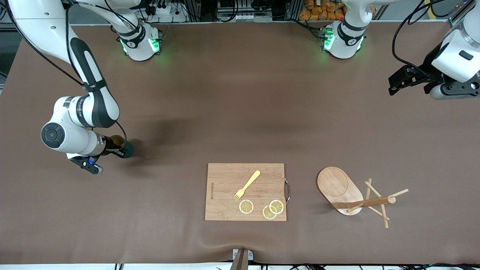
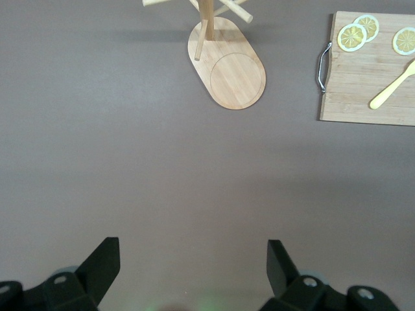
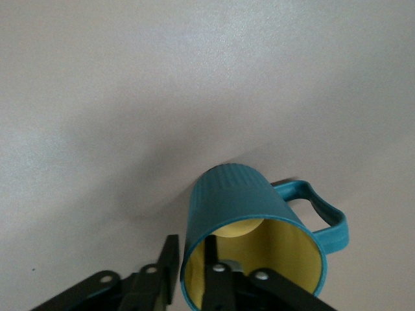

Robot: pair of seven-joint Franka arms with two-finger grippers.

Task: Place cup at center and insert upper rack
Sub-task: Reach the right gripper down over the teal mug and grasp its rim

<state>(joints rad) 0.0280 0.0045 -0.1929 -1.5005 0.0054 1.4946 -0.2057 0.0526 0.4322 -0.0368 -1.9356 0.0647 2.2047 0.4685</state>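
The dark teal ribbed cup [image 1: 126, 149] stands on the table toward the right arm's end, its tan-yellow inside facing up. My right gripper [image 1: 117, 147] is closing on the cup [image 3: 249, 201] wall, one finger [image 3: 212, 259] inside the rim and the other [image 3: 170, 259] outside; the handle points away from them. The upper rack [image 1: 369, 203], a wooden mug tree, stands upright with its oval base [image 1: 337, 185] flat on the table, toward the left arm's end. My left gripper [image 1: 393, 84] waits open and empty, high over that end of the table; its wrist view shows the rack [image 2: 230, 71] ahead.
A rectangular wooden cutting board [image 1: 225, 195] lies between cup and rack, near the front camera, carrying a yellow fork [image 1: 247, 184] and three lemon slices [image 1: 246, 206]. A metal handle [image 1: 287, 190] sticks out of the board's side facing the rack. Brown table cloth [image 1: 240, 112] covers the table.
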